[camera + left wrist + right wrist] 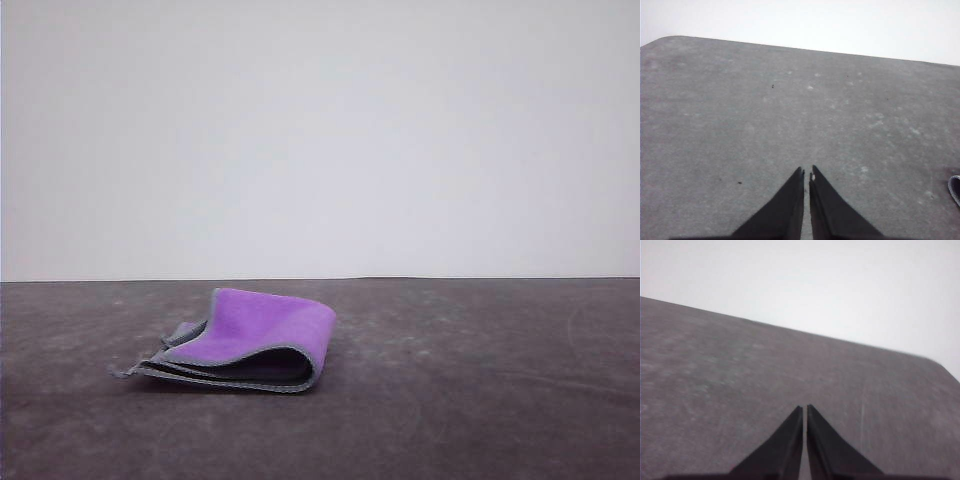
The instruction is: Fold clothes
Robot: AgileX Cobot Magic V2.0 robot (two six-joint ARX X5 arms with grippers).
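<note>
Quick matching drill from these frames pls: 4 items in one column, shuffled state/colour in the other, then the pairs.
Things
1. cloth, top face
2. table
3. left gripper
4. cloth edging

States
A. grey stitching
B. fingers closed together, nothing between them
C. bright purple
D. dark grey, scuffed surface

Pairs: 1-C, 2-D, 3-B, 4-A. The right gripper looks the same as the left: shut, over bare table.

purple cloth (262,325) w/ grey edging, dark grey underside; grey mottled table (480,400).
</note>
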